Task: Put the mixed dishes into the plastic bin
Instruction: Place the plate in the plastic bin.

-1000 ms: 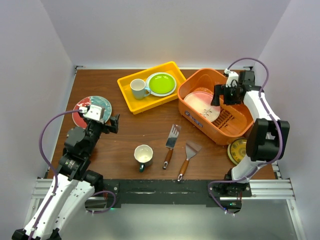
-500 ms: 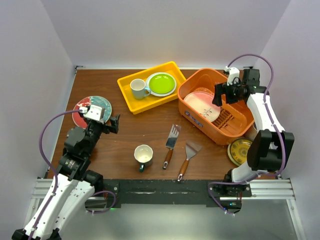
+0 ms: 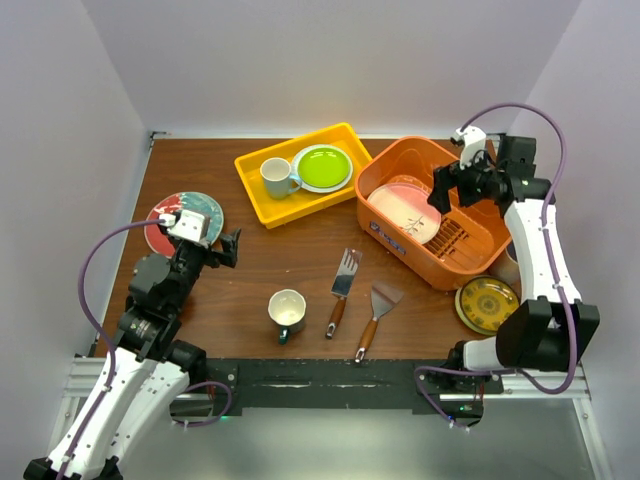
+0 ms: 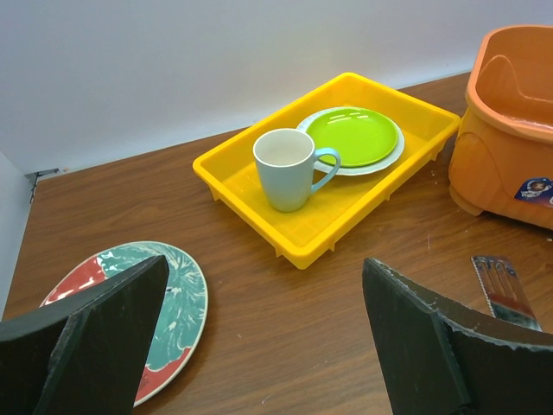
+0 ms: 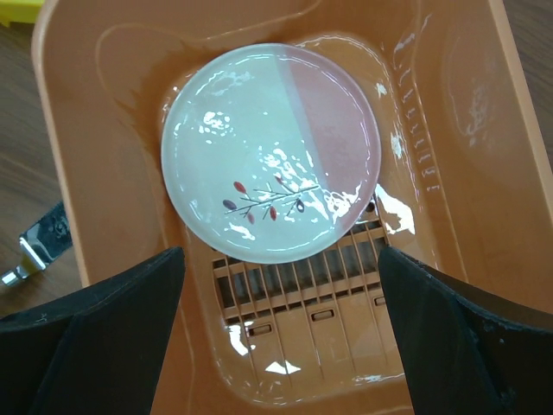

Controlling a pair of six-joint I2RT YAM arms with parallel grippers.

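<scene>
On the brown wooden table (image 3: 250, 265), seen from above, white walls (image 3: 330, 60) close off the far, left and right sides. The orange plastic bin (image 3: 420, 255) sits at the far right corner, set at an angle, with a pale plate (image 3: 400, 208) flat on its bottom. My right gripper (image 3: 442, 188) hangs over the bin, jaws wide apart and holding nothing. A yellow patterned plate (image 3: 486, 303) lies by the right edge, just nearer than the bin. A yellow tray (image 3: 252, 190) along the far edge holds a white mug (image 3: 277, 177) and a lime green plate (image 3: 322, 167). A red and teal plate (image 3: 203, 208) lies at the left edge, and my left gripper (image 3: 226, 247) is beside it, jaws apart and empty. Toward the near edge stand a dark-teal mug (image 3: 287, 311) and two spatulas (image 3: 342, 285).

From my left wrist, my dark fingers (image 4: 104, 333) stand far apart low in the frame, with bare wood between them. The red and teal plate lies flat behind the left one. Beyond, the tray carries the upright mug, and the green plate lies behind it. The bin's labelled wall shows at the right, a spatula blade below it, and white wall behind.

From my right wrist, I look straight down into the bin. The pale plate, half white and half pink with a twig pattern, lies over the slotted bottom, beyond my spread fingers (image 5: 95, 341)
</scene>
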